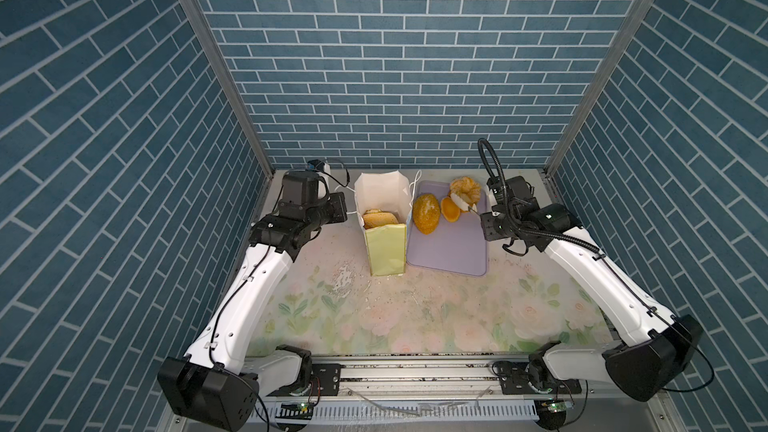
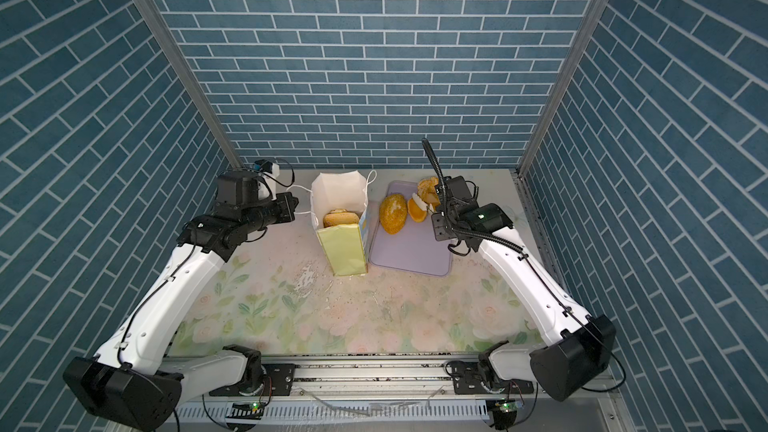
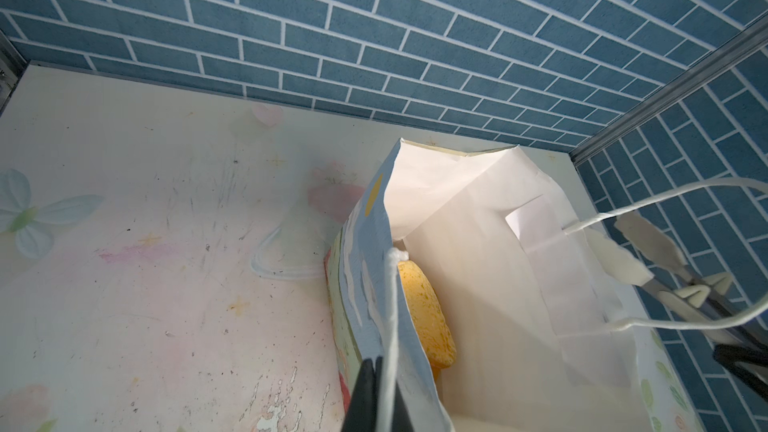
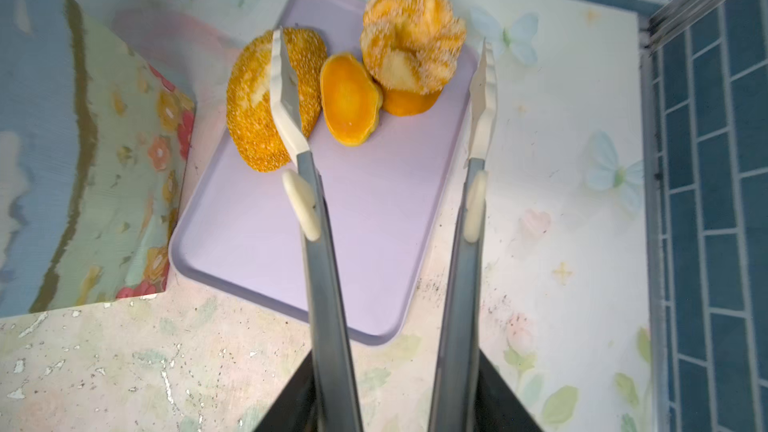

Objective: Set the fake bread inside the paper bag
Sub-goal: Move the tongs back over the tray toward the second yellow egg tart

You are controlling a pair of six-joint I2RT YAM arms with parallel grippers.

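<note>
We are looking into a robotics lab test cell rather than a lived-in room. Printed blue brick-pattern wall panels (image 1: 399, 56) are closing it in on three sides, and bare aluminium corner posts (image 1: 215, 56) are framing them. Two white-and-black jointed robot arms (image 1: 249, 297) are standing on a grooved aluminium rail (image 1: 415, 371) along the front edge. Below it we are seeing a white slotted plastic cable duct (image 1: 415, 411) and what seem to be small green-lit circuit boards (image 1: 301, 408), too small to make out clearly. A scuffed flower-printed tabletop (image 1: 415, 317) is filling the floor of the cell, and golden-yellow toy pastries (image 1: 426, 214) are lying at its far end.
</note>
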